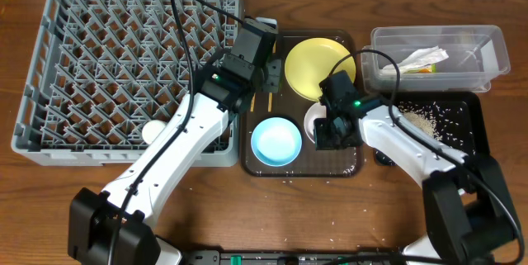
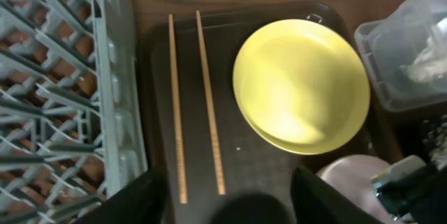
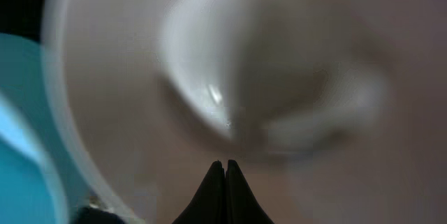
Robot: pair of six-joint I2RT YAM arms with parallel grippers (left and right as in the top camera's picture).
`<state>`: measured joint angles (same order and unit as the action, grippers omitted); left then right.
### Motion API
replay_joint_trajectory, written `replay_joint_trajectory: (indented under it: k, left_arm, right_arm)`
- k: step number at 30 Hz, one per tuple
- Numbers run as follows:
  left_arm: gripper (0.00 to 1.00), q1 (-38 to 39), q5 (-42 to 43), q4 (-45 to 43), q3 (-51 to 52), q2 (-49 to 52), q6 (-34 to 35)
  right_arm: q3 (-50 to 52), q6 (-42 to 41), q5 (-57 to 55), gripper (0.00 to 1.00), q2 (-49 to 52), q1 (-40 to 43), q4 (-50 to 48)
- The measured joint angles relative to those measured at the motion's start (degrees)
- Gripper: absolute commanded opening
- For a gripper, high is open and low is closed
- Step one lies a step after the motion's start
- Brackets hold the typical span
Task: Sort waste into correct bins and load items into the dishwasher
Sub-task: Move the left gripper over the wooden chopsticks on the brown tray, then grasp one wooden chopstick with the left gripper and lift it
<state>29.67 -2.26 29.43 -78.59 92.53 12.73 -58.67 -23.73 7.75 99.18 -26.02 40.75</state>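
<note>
My left gripper (image 1: 269, 77) hangs open above the brown tray's left strip. The two wooden chopsticks (image 2: 177, 112) lie side by side between its spread fingers (image 2: 133, 199), untouched. The yellow plate (image 2: 300, 84) sits to their right. My right gripper (image 3: 225, 172) is shut, its tips pressed together with nothing between them, low inside the white bowl (image 3: 279, 77). The light blue bowl (image 1: 275, 141) stands just left of that. A white cup (image 1: 153, 131) rests in the grey dish rack (image 1: 124, 75). The napkin (image 1: 425, 55) and wrapper (image 1: 417, 68) lie in the clear tub (image 1: 487, 59).
The brown serving tray (image 1: 346, 166) holds the plate, bowls and chopsticks between the rack and the black tray (image 1: 472, 133), which carries rice scraps (image 1: 425, 116). A few grains dot the wooden table in front. The rack's wall (image 2: 112, 112) runs close beside the chopsticks.
</note>
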Motion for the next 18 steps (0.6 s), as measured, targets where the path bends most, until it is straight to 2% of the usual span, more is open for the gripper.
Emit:
replay_joint_trajectory:
  k: [3, 9, 11, 12, 16, 18]
  left_arm:
    - [0.86, 0.00, 0.37, 0.00, 0.00, 0.00, -0.59]
    - [0.63, 0.00, 0.57, -3.26, 0.00, 2.73, -3.65]
    - [0.56, 0.00, 0.61, -4.04, 0.00, 5.86, -4.13]
    - [0.49, 0.00, 0.57, -4.42, 0.00, 7.30, -4.35]
    - [0.33, 0.00, 0.35, -9.31, 0.02, 13.16, -5.16]
    - [0.33, 0.00, -0.52, -12.13, 0.07, 15.02, -5.33]
  right_arm:
    - [0.17, -0.20, 0.50, 0.01, 0.55, 0.00, 3.72]
    - [0.31, -0.17, 0.76, 0.01, -2.32, 0.11, 5.75]
    - [0.31, -0.20, -0.11, 0.13, -5.66, 0.85, 5.75]
    - [0.31, -0.26, -0.59, 0.18, -7.06, 1.70, 5.68]
    - [0.31, -1.16, -2.69, 0.17, -11.52, 7.02, 4.59]
    - [0.31, -1.31, -2.91, 0.16, -12.15, 8.44, 4.50]
